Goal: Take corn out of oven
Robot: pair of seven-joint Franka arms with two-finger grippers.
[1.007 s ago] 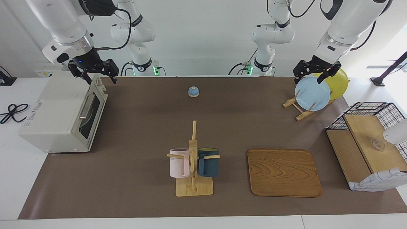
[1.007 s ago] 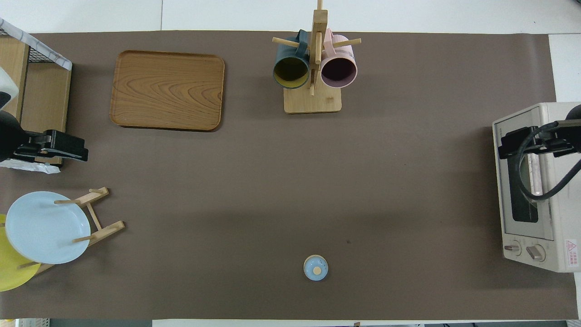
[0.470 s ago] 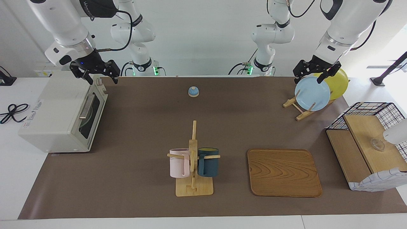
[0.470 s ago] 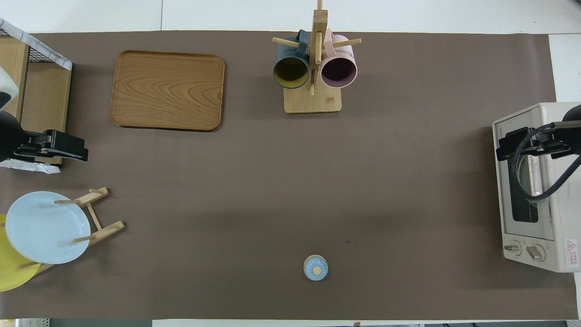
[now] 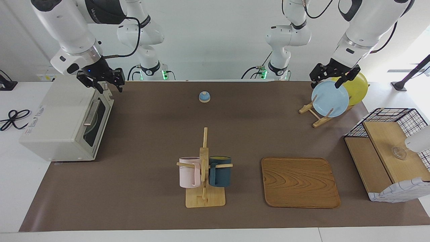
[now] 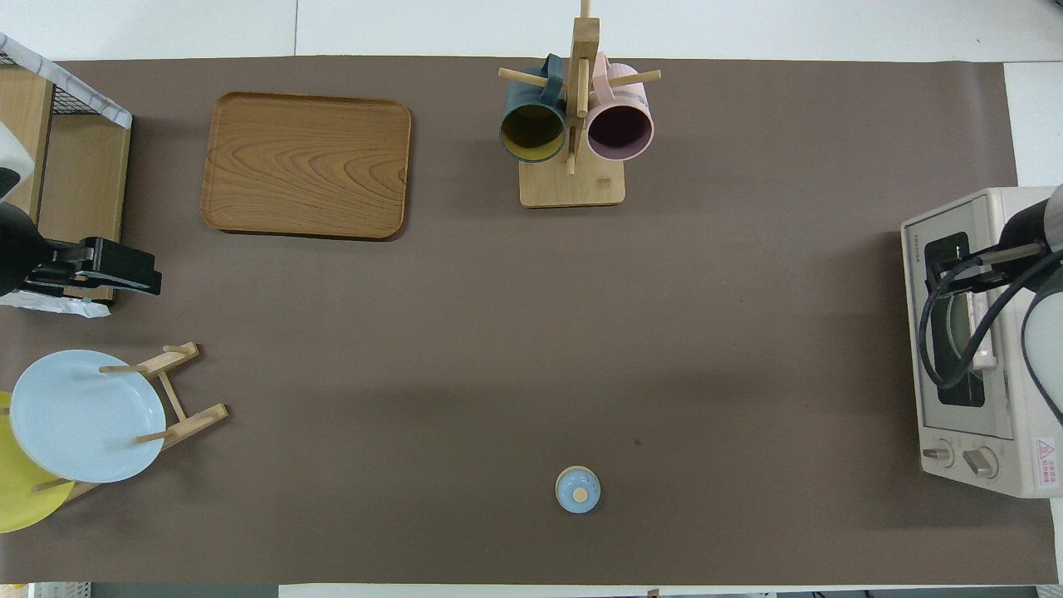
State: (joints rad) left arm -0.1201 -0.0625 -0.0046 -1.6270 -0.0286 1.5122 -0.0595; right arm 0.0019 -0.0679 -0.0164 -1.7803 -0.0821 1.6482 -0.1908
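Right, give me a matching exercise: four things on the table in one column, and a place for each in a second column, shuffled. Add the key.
Things:
1. pink mug
2. light blue plate
3. oven
4. wooden tray

Places:
A. at the right arm's end of the table, door shut
B. flat on the mat, beside the mug stand
C. hanging on the mug stand, next to the dark blue mug
D. upright in the wooden rack, in front of the yellow plate

Pairs: 1-C, 2-D, 3-A, 4-B
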